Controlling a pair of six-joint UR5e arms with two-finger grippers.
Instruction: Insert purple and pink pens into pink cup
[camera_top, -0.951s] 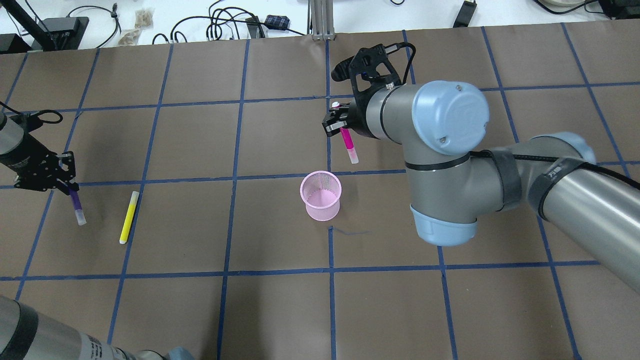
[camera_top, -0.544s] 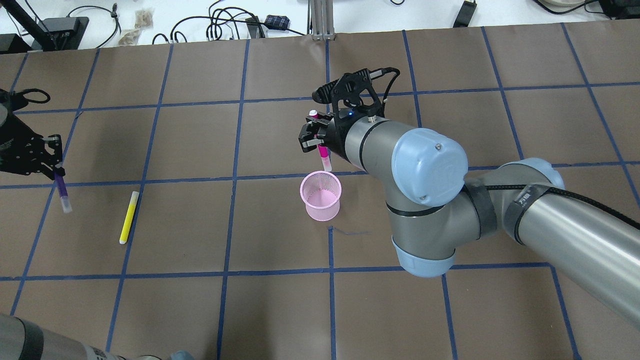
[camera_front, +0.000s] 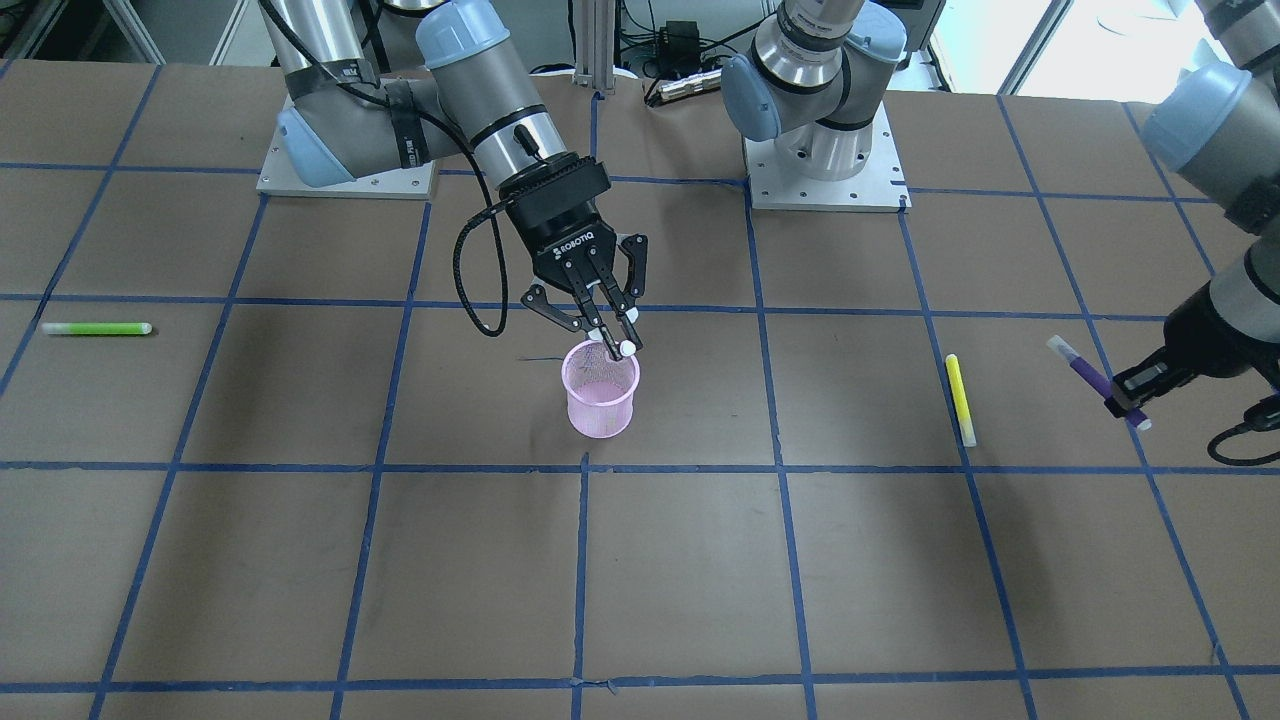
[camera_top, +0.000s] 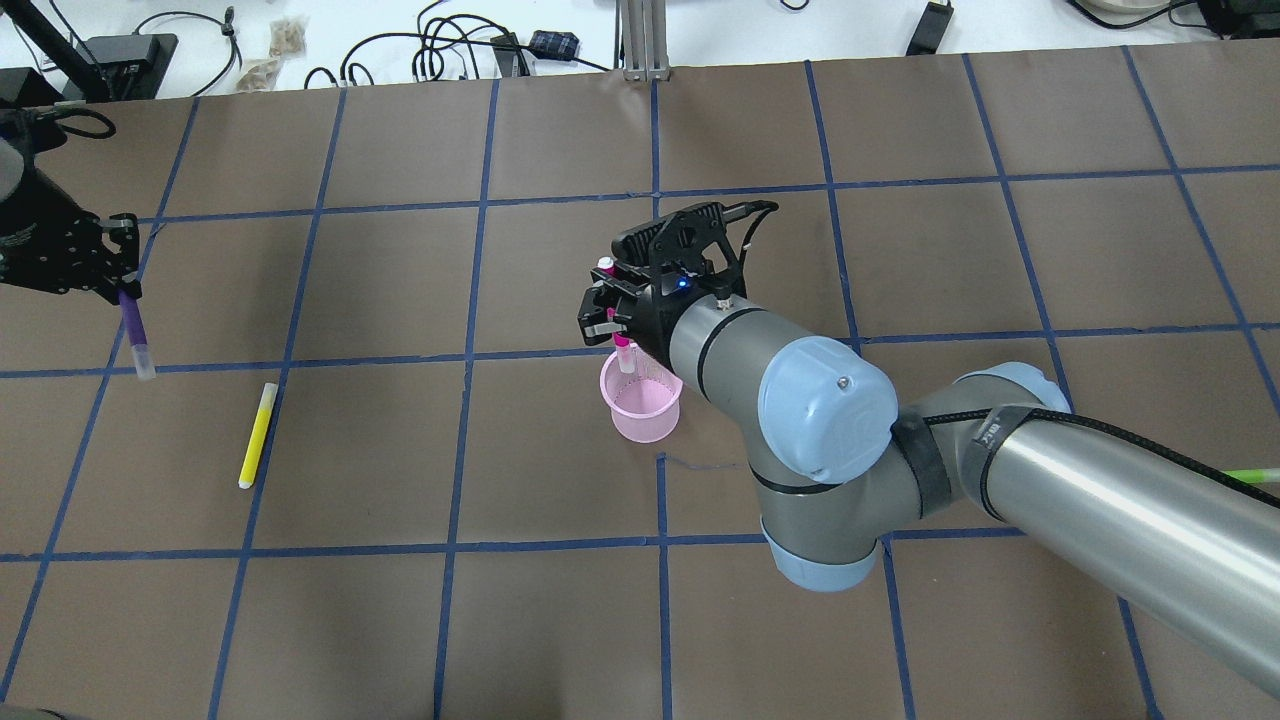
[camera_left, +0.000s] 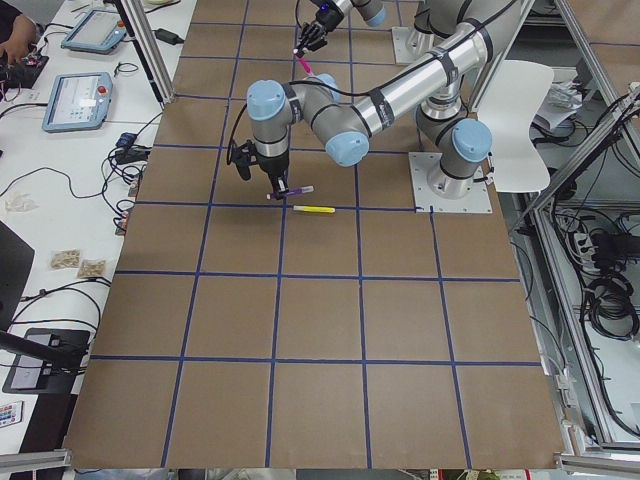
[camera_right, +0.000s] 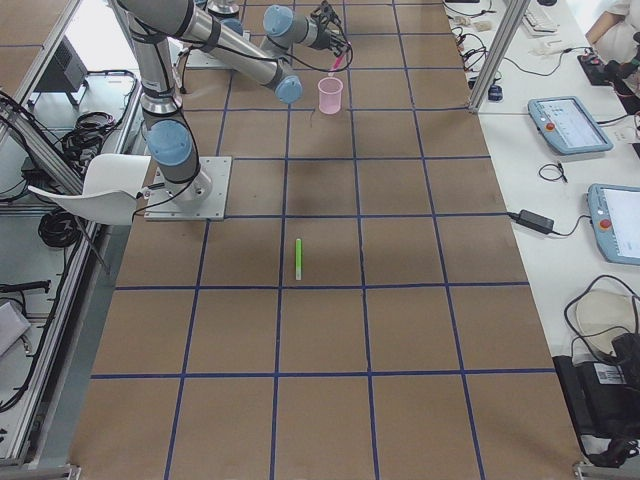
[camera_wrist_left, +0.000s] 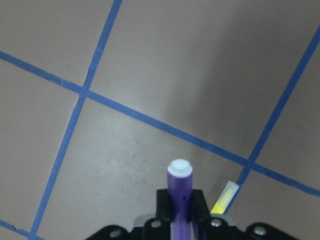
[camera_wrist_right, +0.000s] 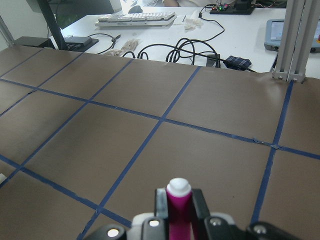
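Note:
The pink mesh cup (camera_top: 641, 400) stands upright near the table's middle and also shows in the front view (camera_front: 601, 395). My right gripper (camera_top: 612, 322) is shut on the pink pen (camera_top: 622, 352) and hangs right over the cup's rim (camera_front: 615, 340). The pen's lower end is at the cup's mouth. The right wrist view shows the pen (camera_wrist_right: 179, 207) between the fingers. My left gripper (camera_top: 118, 288) is far left, shut on the purple pen (camera_top: 135, 332), which it holds tilted above the table (camera_front: 1085, 372). The left wrist view shows that pen (camera_wrist_left: 179, 197) too.
A yellow pen (camera_top: 257, 435) lies on the table to the right of the left gripper, also in the front view (camera_front: 961, 400). A green pen (camera_front: 97, 328) lies far out on the robot's right side. Cables and devices sit beyond the far table edge.
My right gripper has carried the pink pen down and left, from beyond the cup to right over its mouth. My left gripper has moved away from me with the purple pen.

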